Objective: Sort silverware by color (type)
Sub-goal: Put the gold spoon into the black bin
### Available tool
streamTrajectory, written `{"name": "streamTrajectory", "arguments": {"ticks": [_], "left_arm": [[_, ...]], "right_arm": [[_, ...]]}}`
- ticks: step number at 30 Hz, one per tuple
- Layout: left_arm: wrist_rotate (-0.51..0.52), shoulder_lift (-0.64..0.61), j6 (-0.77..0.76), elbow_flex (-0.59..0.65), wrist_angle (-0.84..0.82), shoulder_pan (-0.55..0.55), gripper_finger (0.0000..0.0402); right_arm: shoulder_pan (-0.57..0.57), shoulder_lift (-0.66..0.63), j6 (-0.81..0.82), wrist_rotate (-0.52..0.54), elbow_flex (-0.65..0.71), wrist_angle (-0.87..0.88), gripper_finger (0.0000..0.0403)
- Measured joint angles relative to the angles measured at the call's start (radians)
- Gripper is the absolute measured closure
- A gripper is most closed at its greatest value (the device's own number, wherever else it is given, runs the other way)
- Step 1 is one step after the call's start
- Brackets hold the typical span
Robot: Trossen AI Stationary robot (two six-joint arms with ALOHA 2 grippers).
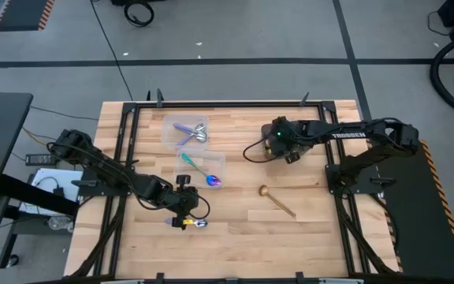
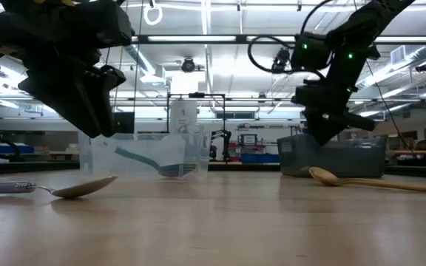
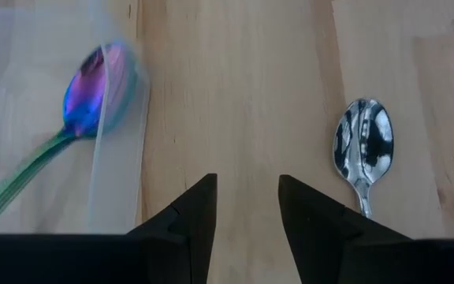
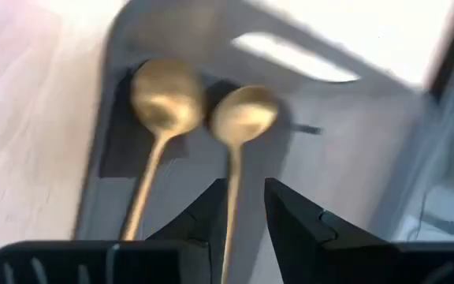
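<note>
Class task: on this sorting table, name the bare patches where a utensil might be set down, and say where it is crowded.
Bare wood lies along the near edge of the table, below the gold spoon, and between that spoon and the tubs. It is crowded around the left claw, the silver spoon, and the right claw over the bin.

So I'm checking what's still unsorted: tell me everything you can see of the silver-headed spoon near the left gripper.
The silver-headed spoon lies flat on the wooden table, outside the tubs. Its polished oval bowl faces up and mirrors the ceiling; a slim neck runs back beside the left gripper, whose open fingers straddle bare wood, not the spoon. From table height its handle looks pale. Nothing grips it.
</note>
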State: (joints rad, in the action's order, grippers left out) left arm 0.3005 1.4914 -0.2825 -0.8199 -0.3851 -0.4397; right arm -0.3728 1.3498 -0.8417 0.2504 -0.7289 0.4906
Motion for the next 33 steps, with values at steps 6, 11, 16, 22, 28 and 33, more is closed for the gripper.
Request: {"name": "streamTrajectory", "arguments": {"ticks": [6, 11, 16, 22, 28, 33], "left_arm": [[-0.047, 0.000, -0.105, 0.000, -0.012, 0.000, 0.0257], [-0.047, 0.000, -0.131, 0.000, -0.011, 0.000, 0.0257], [-0.033, 0.000, -0.125, 0.000, -0.010, 0.011, 0.0257], [-0.032, 0.000, -0.123, 0.000, -0.001, 0.031, 0.0257], [-0.031, -0.001, -0.078, 0.000, 0.009, 0.052, 0.0257], [-0.031, -0.001, -0.055, 0.000, 0.025, 0.073, 0.0257]], "right_arm": [[0.036, -0.072, 0.127, 0.173, -0.054, 0.028, 0.0307], [0.087, -0.133, 0.400, 0.283, -0.097, 0.036, 0.0307], [0.145, -0.175, 0.770, 0.239, -0.120, 0.034, 0.0307], [0.199, -0.178, 1.116, -0.025, -0.120, 0.021, 0.0307], [0.305, -0.121, 1.245, -0.090, -0.120, 0.030, 0.0307], [0.405, -0.036, 1.309, -0.088, -0.120, 0.035, 0.0307]]}}
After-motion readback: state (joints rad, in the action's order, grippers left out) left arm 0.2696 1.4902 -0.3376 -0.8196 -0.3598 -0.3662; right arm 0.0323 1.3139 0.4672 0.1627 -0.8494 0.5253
